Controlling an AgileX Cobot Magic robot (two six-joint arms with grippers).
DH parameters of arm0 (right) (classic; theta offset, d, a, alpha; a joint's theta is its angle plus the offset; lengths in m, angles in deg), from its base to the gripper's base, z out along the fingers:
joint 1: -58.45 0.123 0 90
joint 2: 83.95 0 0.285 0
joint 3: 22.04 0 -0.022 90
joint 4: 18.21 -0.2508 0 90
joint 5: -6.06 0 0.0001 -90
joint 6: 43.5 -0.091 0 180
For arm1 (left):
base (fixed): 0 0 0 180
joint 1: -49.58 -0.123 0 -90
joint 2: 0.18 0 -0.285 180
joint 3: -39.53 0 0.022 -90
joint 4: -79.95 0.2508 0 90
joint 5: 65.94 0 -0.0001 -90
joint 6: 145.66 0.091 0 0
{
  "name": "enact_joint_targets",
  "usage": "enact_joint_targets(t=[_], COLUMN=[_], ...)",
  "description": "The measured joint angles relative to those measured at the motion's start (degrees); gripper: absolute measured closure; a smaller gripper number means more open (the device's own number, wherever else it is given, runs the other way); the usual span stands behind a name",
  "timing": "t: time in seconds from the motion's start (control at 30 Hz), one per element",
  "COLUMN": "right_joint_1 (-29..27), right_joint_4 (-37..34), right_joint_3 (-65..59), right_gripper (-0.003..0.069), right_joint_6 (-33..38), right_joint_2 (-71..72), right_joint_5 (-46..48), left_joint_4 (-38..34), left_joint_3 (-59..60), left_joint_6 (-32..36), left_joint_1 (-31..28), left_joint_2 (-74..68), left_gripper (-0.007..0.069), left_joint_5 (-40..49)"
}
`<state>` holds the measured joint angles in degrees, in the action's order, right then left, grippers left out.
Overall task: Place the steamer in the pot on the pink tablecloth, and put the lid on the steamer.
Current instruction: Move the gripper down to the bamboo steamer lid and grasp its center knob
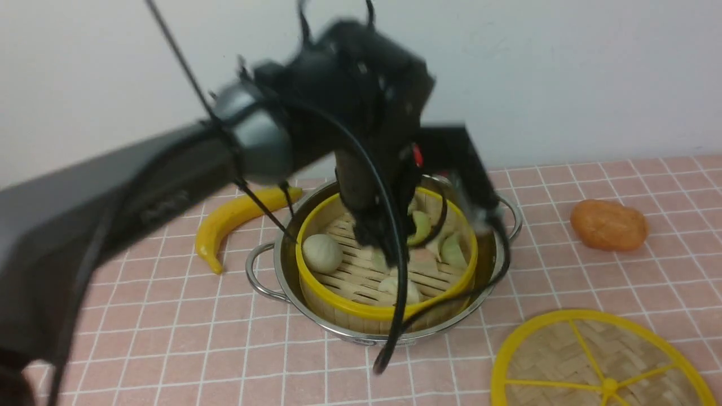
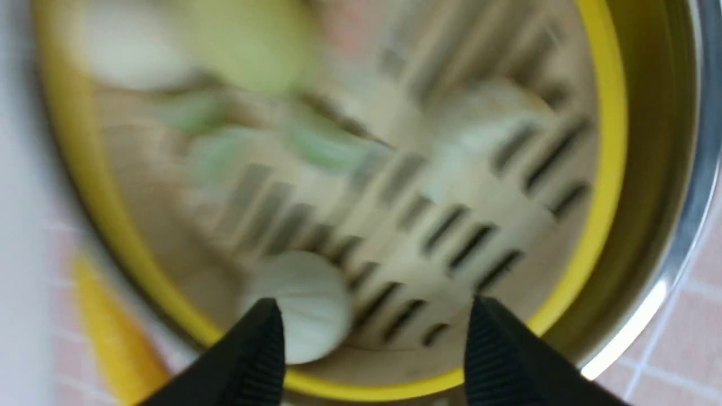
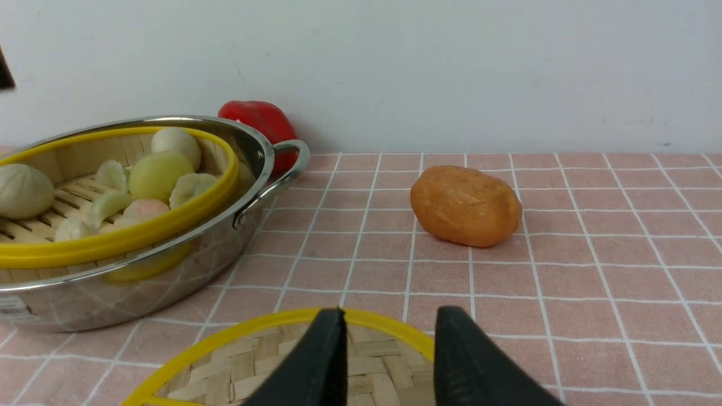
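The steamer sits inside the shiny pot on the pink tablecloth. Buns and dumplings lie on its slatted floor. My left gripper, blurred, hovers just over the steamer with its jaws spread wide and nothing between them. The left wrist view shows the left gripper above the steamer's yellow rim, inside the pot's wall. The lid lies flat on the cloth at the front right. My right gripper is open and empty, well above the table on the lid's near side.
A yellow banana lies left of the pot. An orange lump rests at the right, beyond the lid. A red pepper stands behind the pot's handle, near the white wall. The left arm's cables hang over the pot's front.
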<state>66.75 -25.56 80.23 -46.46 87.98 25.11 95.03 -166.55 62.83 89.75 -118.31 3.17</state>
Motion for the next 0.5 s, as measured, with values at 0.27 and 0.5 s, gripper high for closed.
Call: enact_joint_targets(t=[0.27,0.5], right_joint_1=[0.0,0.0], right_joint_4=[0.0,0.0], right_joint_3=[0.0,0.0], right_gripper=[0.0419,0.0419], right_joint_6=[0.0,0.0], right_joint_2=[0.0,0.0], right_joint_5=[0.0,0.0], left_joint_4=[-0.8,0.8], left_joint_3=[-3.3,-3.7], left_joint_6=[-12.3,-23.0], left_joint_1=[-2.0,-5.3], left_joint_2=[10.6,22.1], left_gripper=[0.0625,0.0646], left_joint_5=[0.2,-1.7])
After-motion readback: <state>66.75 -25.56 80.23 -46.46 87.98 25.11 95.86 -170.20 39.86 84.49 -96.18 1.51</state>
